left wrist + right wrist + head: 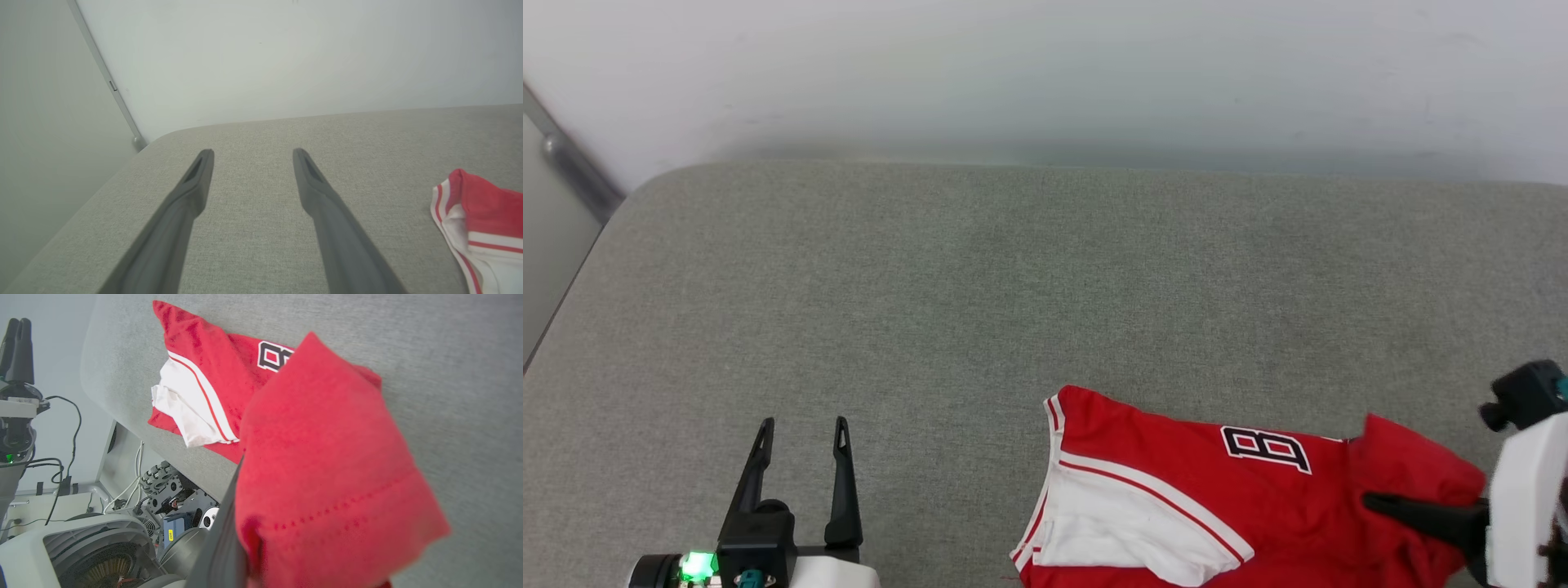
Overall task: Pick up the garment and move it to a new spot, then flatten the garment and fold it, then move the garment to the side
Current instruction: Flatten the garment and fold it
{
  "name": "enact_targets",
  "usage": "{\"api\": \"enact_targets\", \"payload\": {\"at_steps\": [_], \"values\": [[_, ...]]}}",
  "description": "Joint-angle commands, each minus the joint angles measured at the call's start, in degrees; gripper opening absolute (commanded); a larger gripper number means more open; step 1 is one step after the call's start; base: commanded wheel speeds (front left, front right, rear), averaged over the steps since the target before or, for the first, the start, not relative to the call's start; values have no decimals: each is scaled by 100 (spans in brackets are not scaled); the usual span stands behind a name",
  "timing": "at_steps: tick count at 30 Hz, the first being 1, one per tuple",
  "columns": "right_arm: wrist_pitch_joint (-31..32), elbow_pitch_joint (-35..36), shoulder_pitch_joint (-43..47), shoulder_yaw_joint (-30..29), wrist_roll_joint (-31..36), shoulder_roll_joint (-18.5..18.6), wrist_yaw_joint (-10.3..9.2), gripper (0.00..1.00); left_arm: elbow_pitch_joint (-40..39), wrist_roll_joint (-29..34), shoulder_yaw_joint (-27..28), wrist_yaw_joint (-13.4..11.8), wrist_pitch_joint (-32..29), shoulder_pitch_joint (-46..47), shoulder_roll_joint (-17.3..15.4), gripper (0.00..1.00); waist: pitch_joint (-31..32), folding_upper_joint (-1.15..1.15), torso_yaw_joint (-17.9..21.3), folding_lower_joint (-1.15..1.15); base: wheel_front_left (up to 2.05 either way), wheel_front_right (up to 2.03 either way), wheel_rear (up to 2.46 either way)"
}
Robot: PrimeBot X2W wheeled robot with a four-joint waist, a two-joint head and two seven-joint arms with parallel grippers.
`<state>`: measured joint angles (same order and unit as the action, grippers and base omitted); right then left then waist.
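Garment (1176,498) lies at the near right of the grey padded surface (1013,269). The bottom edge of the head view cuts it off. Its right part is bunched and the lettering is mostly hidden, with one black, white-outlined character readable.

Right gripper (1376,500) comes in from the right. One dark finger lies on the red cloth and the other is hidden. The jaws are clamped together on a raised red fold.

In the right wrist view that fold blocks the fingertips. The same view gives the surface's near edge with the robot base (171,490) and cables below. The white sleeve and red hem reach close to that edge.

Left wrist view catches a striped sleeve edge at far right, blurred. Left gripper (804,425) sits low left over bare surface, jaws wide apart with nothing between them.

There is broad open surface to the left and back toward the wall (1045,65).
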<state>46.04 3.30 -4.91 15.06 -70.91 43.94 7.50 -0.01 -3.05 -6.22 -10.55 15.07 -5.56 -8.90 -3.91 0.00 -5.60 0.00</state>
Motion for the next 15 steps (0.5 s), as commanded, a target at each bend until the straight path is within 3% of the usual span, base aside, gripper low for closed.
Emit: {"api": "enact_targets", "payload": {"at_steps": [1,5,6,8,15], "values": [[95,191,-188,111,99,-195,-2,0,-7,35,39,32,13,40,19,100,-53,0,-10,0,0,0,0],[253,369,-633,475,520,-724,-2,0,-12,89,49,84,13,154,78,100,-180,0,-46,0,0,0,0],[322,233,-1044,832,866,-1113,-2,0,-7,113,58,111,13,228,118,100,-273,0,-82,0,0,0,0],[344,87,-1304,1108,1058,-1377,-2,0,-6,133,60,141,13,276,130,100,-329,0,-109,0,0,0,0],[327,-705,-2080,2145,1631,-2015,-2,0,2,161,109,186,13,390,170,100,-530,0,-190,0,0,0,0]]}}
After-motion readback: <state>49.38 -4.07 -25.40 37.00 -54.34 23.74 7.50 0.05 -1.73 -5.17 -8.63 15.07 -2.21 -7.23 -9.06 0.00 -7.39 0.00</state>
